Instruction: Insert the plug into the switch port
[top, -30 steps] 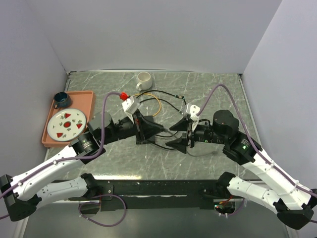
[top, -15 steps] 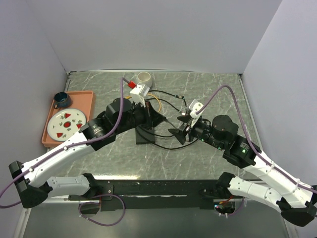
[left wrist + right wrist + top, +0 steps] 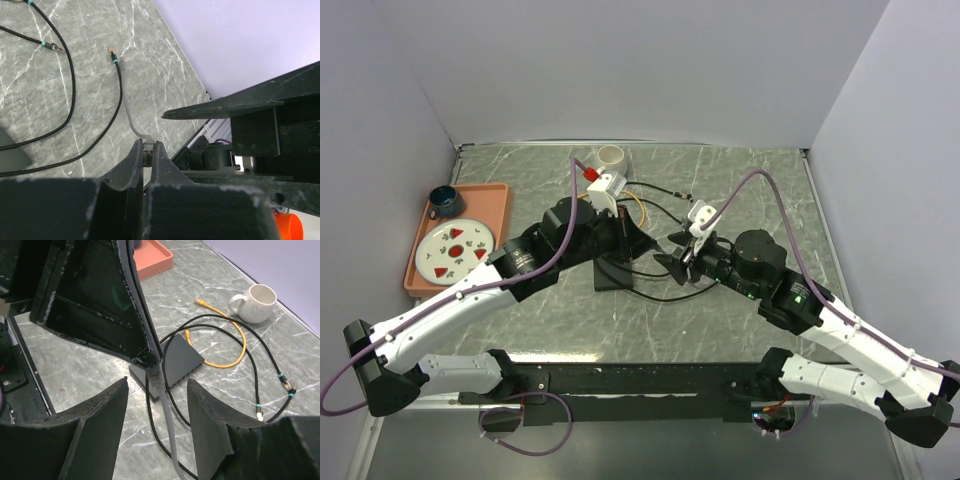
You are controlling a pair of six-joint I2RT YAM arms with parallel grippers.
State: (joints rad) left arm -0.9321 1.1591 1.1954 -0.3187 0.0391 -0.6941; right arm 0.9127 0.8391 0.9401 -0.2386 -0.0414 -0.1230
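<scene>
The plug (image 3: pixel 147 156) is pinched between the fingers of my left gripper (image 3: pixel 146 147), clenched tight on it, raised above the table. Its grey cable (image 3: pixel 165 410) hangs down from that grip. Farther along it stays grey and its lower end hangs free.

My right gripper (image 3: pixel 157 385) is released. Its two fingers (image 3: pixel 100 410) stand apart on either side of the hanging grey cable and do not touch it. In the top view the two grippers meet tip to tip near the middle of the table (image 3: pixel 770 180).

The black box (image 3: pixel 182 360) lies flat on the table below my left gripper. From above it sits just on the near side of that gripper (image 3: pixel 617 270). The switch port is in one of its narrow edges, but I cannot make out the socket from any view.

A black cable (image 3: pixel 257 375) loops around the box, and an orange cable (image 3: pixel 235 352) has one end at the box's far corner. A white mug (image 3: pixel 255 302) stands beyond them. Far to the left, the orange tray (image 3: pixel 485 200) holds a patterned plate (image 3: pixel 455 248) and a dark cup (image 3: pixel 444 200).
</scene>
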